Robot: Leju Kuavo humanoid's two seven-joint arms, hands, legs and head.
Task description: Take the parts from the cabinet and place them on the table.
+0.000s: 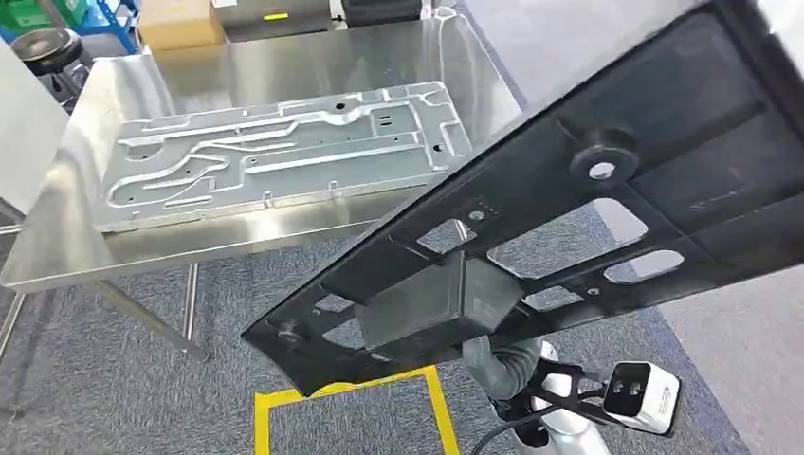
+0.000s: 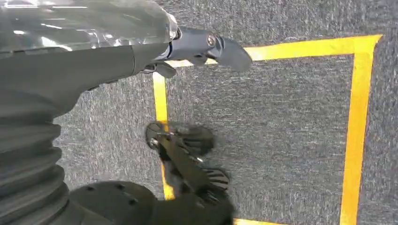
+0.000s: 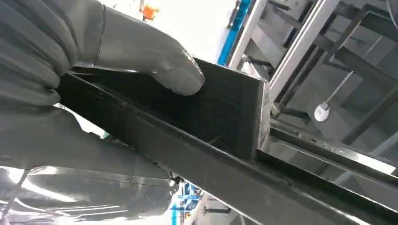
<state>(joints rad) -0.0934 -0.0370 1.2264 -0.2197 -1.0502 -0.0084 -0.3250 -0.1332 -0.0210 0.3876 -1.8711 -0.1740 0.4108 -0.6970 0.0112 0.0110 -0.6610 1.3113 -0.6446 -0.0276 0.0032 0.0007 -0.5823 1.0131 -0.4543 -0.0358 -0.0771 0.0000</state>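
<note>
One black part (image 1: 607,199), a long flat panel with cut-out windows and a round boss, slants across the head view from about seven o'clock up to two o'clock, raised in the air in front of the table (image 1: 57,256) and overlapping the table's near corner in the picture. The right hand (image 3: 70,70) grips it: in the right wrist view the grey thumb (image 3: 155,56) presses on a raised black block of the part while the rest of the hand wraps beneath its edge. A silver stamped metal part (image 1: 275,152) lies flat on the steel table at about eleven o'clock, well apart from the black one. The left hand (image 2: 202,47) hangs over grey carpet (image 2: 281,131) marked with yellow tape (image 2: 356,126), holding nothing; how far its fingers are spread I cannot tell.
</note>
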